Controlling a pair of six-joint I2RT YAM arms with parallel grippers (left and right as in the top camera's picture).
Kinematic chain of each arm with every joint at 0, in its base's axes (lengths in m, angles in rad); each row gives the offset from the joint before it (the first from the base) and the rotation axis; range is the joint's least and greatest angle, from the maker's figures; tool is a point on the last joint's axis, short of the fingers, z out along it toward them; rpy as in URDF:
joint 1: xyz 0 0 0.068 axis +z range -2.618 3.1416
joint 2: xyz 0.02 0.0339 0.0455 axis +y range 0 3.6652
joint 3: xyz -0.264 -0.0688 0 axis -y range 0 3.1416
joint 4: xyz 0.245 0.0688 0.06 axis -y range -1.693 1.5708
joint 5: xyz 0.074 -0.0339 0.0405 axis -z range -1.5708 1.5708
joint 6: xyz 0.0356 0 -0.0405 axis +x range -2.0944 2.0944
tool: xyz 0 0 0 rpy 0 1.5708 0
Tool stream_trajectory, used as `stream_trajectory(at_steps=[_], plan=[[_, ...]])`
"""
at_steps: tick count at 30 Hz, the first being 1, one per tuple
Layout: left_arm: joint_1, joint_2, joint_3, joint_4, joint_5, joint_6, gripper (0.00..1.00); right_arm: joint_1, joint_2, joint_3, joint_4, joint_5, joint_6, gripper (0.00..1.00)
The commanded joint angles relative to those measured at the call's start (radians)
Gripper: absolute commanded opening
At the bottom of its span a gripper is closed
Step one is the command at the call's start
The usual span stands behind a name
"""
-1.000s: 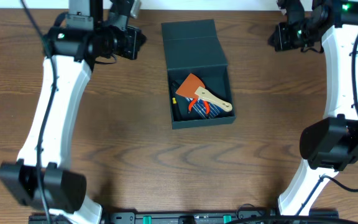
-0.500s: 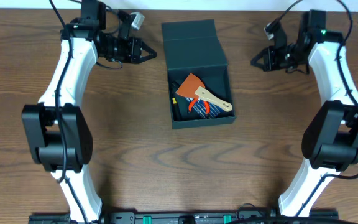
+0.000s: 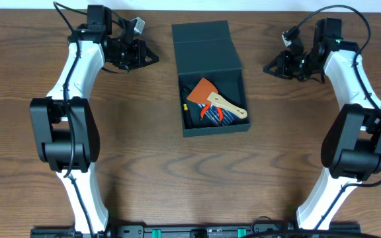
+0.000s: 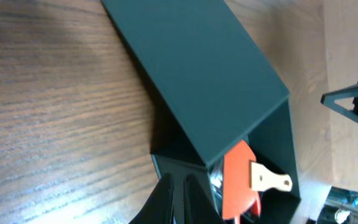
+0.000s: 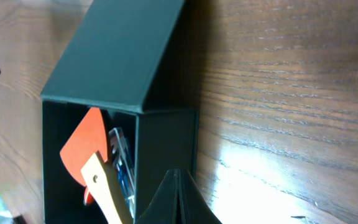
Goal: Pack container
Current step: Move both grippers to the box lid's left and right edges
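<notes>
Logging the overhead view: container (image 3: 215,127) sits on table (image 3: 137,145), centre-far, betw. the two arms. Its flap lid (image 3: 205,47) is open, folded back toward the far edge, so the compartment is exposed.

Inside: orange-bladed scraper (image 3: 206,92) w/ pale wood handle, lying diagonally. It lies partly over a blue-and-red tool (image 3: 211,115) (type can't tell).

Left gripper (image 3: 152,57): near the lid's left edge, not touching, tips pointing toward the box. In the left wrist view the fingers (image 4: 166,199) are pressed together w/ nothing betw. them. Container (image 4: 197,74) is in front of them and apart.

Right gripper (image 3: 270,67): right of the lid, further off than the left one, tips pointing toward the box. In the right wrist view the claw (image 5: 178,198) is closed tight and empty. Box wall (image 5: 166,143) is just ahead of the tips; contact can't be told from this angle.
</notes>
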Motion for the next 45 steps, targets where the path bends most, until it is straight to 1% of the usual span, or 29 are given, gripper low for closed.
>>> stream_trajectory(at_steps=[1, 4, 7, 12, 17, 20, 25, 32, 37, 40, 45], plan=[[0.008, 0.051, -0.01, 0.028, 0.011, -0.02, 0.06, 0.01, 0.05, -0.005, 0.015, -0.021, 0.074, 0.01], [0.008, 0.085, -0.01, 0.069, 0.061, -0.032, 0.06, 0.015, 0.071, -0.005, 0.044, -0.021, 0.08, 0.01], [0.008, 0.119, -0.01, 0.097, 0.073, -0.058, 0.06, 0.017, 0.085, -0.005, 0.086, -0.027, 0.117, 0.01], [0.007, 0.162, -0.01, 0.148, 0.142, -0.069, 0.06, 0.023, 0.114, -0.005, 0.162, -0.033, 0.192, 0.01], [0.006, 0.192, -0.01, 0.198, 0.145, -0.125, 0.06, 0.031, 0.156, -0.005, 0.211, -0.033, 0.26, 0.01], [0.006, 0.207, -0.01, 0.219, 0.15, -0.152, 0.06, 0.03, 0.196, -0.005, 0.24, -0.066, 0.3, 0.01], [-0.007, 0.212, -0.01, 0.229, 0.151, -0.154, 0.06, 0.03, 0.253, -0.004, 0.273, -0.112, 0.314, 0.01], [-0.032, 0.214, -0.01, 0.254, 0.156, -0.153, 0.06, 0.038, 0.267, -0.004, 0.33, -0.154, 0.325, 0.01], [-0.033, 0.234, -0.01, 0.294, 0.251, -0.155, 0.06, 0.051, 0.267, -0.004, 0.389, -0.194, 0.344, 0.01], [-0.034, 0.259, -0.01, 0.293, 0.258, -0.176, 0.06, 0.057, 0.267, -0.004, 0.394, -0.194, 0.344, 0.01], [-0.04, 0.29, -0.01, 0.291, 0.278, -0.177, 0.06, 0.059, 0.267, -0.004, 0.396, -0.193, 0.344, 0.01]])
